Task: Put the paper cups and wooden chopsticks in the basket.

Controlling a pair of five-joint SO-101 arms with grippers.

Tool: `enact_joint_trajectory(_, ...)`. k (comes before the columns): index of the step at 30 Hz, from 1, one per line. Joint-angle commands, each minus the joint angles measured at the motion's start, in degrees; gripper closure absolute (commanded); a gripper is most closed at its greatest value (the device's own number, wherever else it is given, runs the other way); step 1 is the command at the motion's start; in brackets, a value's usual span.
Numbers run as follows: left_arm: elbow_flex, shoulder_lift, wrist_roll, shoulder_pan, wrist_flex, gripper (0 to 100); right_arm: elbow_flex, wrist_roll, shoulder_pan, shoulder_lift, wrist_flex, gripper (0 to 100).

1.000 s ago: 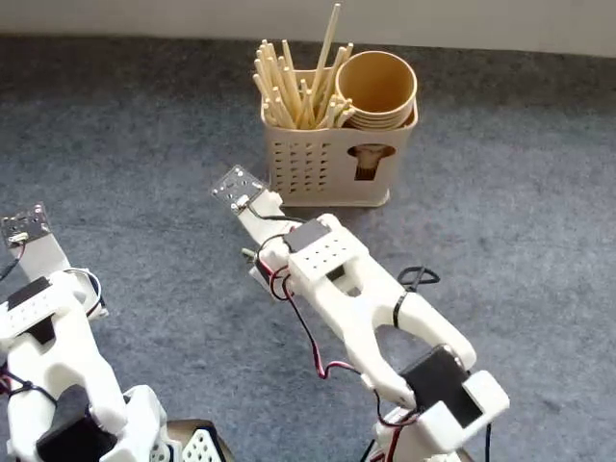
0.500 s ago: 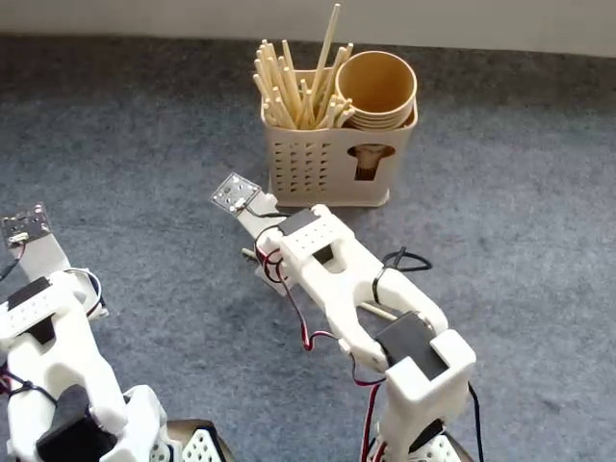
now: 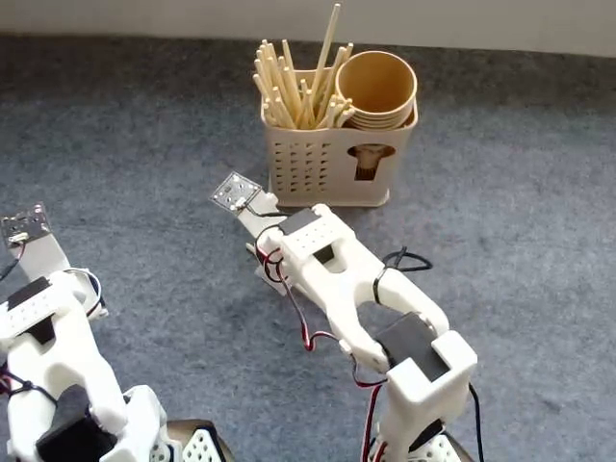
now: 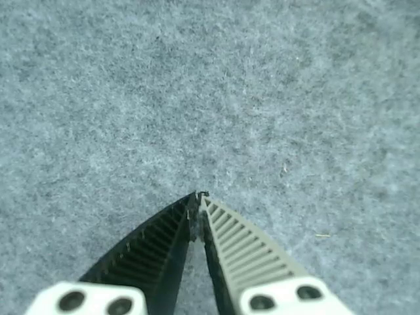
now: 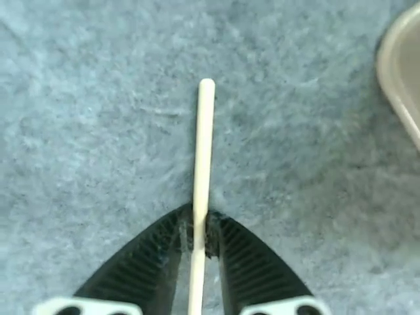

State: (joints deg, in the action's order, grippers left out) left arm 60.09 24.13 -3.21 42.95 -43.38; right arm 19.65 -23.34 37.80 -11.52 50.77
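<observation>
Wooden chopstick, single pale round stick (image 5: pixel 205 144): clamped between the black ribbed fingers of the right gripper (image 5: pixel 199 231), which are closed tight on it. Its free end points away from the wrist over the grey carpet-like table cover (image 5: pixel 92 98); cannot tell whether the stick touches the cover. Right arm (image 3: pixel 337 269) sits just in front of the cream perforated plastic basket (image 3: pixel 327 168), toward its left corner.
Basket contents: bundle of wooden chopsticks (image 3: pixel 289 91) standing in the left compartment, one stick rising above the rest; stack of tan paper cups (image 3: pixel 377 89) in the right compartment.
Left gripper (image 4: pixel 199 200): fingertips pressed together, nothing between them, above the cover. Left arm (image 3: pixel 43 327) at near left, well apart from the basket
</observation>
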Motion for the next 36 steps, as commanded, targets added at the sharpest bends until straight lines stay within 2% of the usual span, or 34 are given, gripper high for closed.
enact_joint_trajectory(1,-1.10,1.36,-0.44,-0.22,0.62,97,-0.13,-0.62,-0.22,7.96,-0.57,99.2)
enact_joint_trajectory(16,-1.10,1.36,-0.44,-0.22,0.62,97,13.58,-0.44,1.36,37.05,-1.10,99.2)
enact_joint_trajectory(23,-1.10,1.36,-0.44,-0.22,0.62,97,15.52,-0.44,1.36,51.74,-2.24,99.2)
enact_joint_trajectory(27,-1.01,1.36,-0.44,-0.22,0.62,97,20.35,-0.44,1.27,58.77,-9.27,99.2)
enact_joint_trajectory(36,-1.01,1.36,-0.44,-0.22,0.62,97,37.49,-0.70,1.10,72.31,-38.11,99.2)
